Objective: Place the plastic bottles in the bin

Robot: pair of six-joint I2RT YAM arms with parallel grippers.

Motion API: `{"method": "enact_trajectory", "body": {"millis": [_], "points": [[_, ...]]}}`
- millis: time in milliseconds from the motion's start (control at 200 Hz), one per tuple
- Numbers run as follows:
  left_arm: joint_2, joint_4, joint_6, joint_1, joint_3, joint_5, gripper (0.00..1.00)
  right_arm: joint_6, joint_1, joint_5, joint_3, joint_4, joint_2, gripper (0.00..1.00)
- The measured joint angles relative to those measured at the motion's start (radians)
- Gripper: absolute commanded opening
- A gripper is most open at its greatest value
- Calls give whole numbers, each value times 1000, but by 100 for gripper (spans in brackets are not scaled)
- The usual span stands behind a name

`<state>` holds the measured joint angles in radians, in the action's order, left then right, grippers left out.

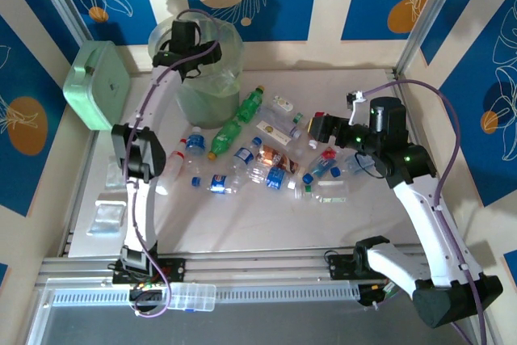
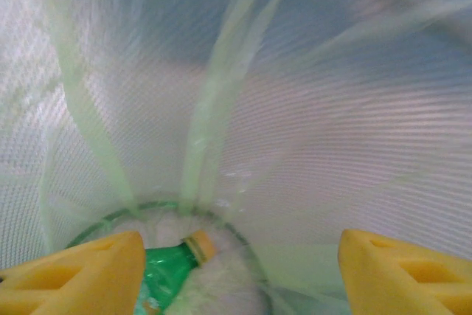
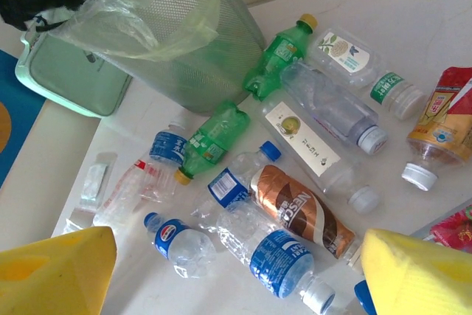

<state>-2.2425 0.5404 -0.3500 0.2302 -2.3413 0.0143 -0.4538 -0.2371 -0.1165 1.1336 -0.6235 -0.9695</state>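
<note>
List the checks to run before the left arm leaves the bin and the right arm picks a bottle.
1. Left gripper open and empty: ok.
2. Green bottle on the bin floor, not gripped: ok.
3. Left gripper out of the bin: not ok, it sits between the walls.
4. Right gripper open: ok.
5. Brown bottle ahead of the right gripper, lying on the table: ok.
6. Bottles all off the table: not ok, many lie there.
</note>
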Motion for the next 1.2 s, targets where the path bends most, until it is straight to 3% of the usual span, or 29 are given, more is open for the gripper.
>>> {"method": "enact_trajectory", "body": {"millis": [115,275,395,525,680,815,1200], "points": [[137,-8,0,13,35,42,69,-8,-14,1,0,-12,18,87],[426,-98,-31,48,235,97,69,-51,-26,16,-36,-16,82,87],[632,-187,-63,117,441,128,69,-135,-31,64,-116,-23,129,86],[756,-236,-68,216,621,146,69,-306,-31,173,-208,-65,133,87],[829,-275,-71,323,849,151,69,-575,-11,280,-315,-175,111,82],[839,-275,-71,391,999,142,69,-751,23,301,-411,-214,86,78],[840,-329,-71,425,1152,108,68,-968,49,301,-433,-200,-121,81]]}}
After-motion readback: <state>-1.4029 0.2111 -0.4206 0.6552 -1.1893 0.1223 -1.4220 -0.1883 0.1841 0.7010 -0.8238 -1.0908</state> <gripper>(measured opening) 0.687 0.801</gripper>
